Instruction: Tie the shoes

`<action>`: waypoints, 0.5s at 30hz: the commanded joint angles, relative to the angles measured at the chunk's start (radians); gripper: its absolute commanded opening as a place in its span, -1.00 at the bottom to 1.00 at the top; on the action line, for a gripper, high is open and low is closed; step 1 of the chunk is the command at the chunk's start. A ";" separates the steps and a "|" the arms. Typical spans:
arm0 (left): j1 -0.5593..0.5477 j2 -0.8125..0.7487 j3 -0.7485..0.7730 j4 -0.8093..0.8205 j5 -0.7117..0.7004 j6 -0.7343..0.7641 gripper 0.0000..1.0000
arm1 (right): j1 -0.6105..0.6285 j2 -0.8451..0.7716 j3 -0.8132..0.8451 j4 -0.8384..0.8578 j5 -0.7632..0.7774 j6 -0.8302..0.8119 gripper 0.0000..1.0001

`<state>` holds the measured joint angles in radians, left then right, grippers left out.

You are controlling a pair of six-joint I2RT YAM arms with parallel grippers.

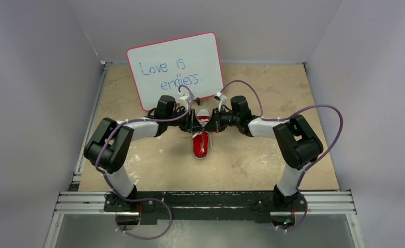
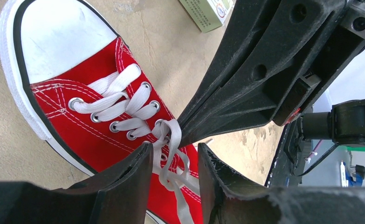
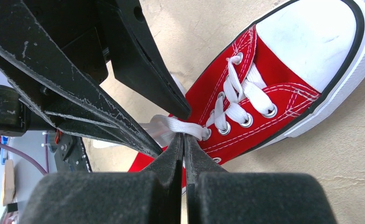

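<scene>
The red sneaker (image 1: 200, 145) lies mid-table with its white toe cap pointing away from the arm bases. It also shows in the left wrist view (image 2: 96, 135) and the right wrist view (image 3: 264, 93). My right gripper (image 3: 184, 136) is shut on a strand of the white lace (image 3: 185, 125) at the top eyelets. It enters the left wrist view from the upper right (image 2: 182, 130). My left gripper (image 2: 175, 151) is open, its fingers either side of loose lace loops (image 2: 171, 154) over the tongue. In the top view, the left gripper (image 1: 194, 124) and the right gripper (image 1: 211, 124) meet over the shoe.
A whiteboard (image 1: 175, 70) with blue handwriting leans at the back, just behind the grippers. A small green and white box (image 2: 208, 11) lies on the table beyond the shoe. Grey walls enclose the tan table (image 1: 262, 160) on three sides.
</scene>
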<state>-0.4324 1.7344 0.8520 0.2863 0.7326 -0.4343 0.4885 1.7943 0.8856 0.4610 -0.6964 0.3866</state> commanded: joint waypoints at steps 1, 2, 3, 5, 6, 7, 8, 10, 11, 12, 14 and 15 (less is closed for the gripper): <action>-0.001 -0.002 -0.004 0.053 0.022 0.007 -0.21 | 0.006 -0.007 0.025 0.030 0.002 0.010 -1.00; -0.003 0.001 0.001 0.037 0.017 0.020 -0.24 | 0.007 -0.007 0.024 0.032 0.001 0.012 -1.00; -0.005 0.003 0.008 0.021 0.010 0.035 -0.30 | 0.006 -0.008 0.023 0.034 0.001 0.013 -1.00; -0.009 0.008 0.017 -0.004 -0.004 0.054 -0.44 | 0.007 -0.011 0.024 0.036 0.001 0.015 -1.00; -0.009 0.010 0.022 -0.016 -0.011 0.061 -0.52 | 0.007 -0.012 0.023 0.037 0.001 0.015 -1.00; -0.010 0.010 0.024 -0.023 -0.024 0.066 -0.56 | 0.006 -0.013 0.023 0.038 0.001 0.016 -1.00; -0.012 0.011 0.028 -0.030 -0.028 0.072 -0.58 | 0.006 -0.013 0.024 0.039 0.001 0.019 -1.00; -0.016 0.014 0.036 -0.041 -0.035 0.083 -0.60 | 0.007 -0.016 0.024 0.044 0.001 0.025 -1.00; -0.018 0.014 0.044 -0.051 -0.040 0.092 -0.62 | 0.008 -0.016 0.023 0.046 0.001 0.028 -1.00; -0.020 0.016 0.050 -0.057 -0.045 0.097 -0.66 | 0.008 -0.016 0.026 0.046 0.001 0.028 -1.00; -0.022 0.022 0.059 -0.061 -0.057 0.098 -0.76 | 0.007 -0.015 0.031 0.045 0.001 0.029 -1.00; -0.024 0.022 0.062 -0.061 -0.066 0.100 -0.80 | 0.007 -0.015 0.031 0.044 -0.001 0.029 -1.00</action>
<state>-0.4465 1.7466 0.8631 0.2188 0.6968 -0.3767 0.4908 1.7943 0.8856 0.4629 -0.6907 0.4030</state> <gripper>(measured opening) 0.135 0.005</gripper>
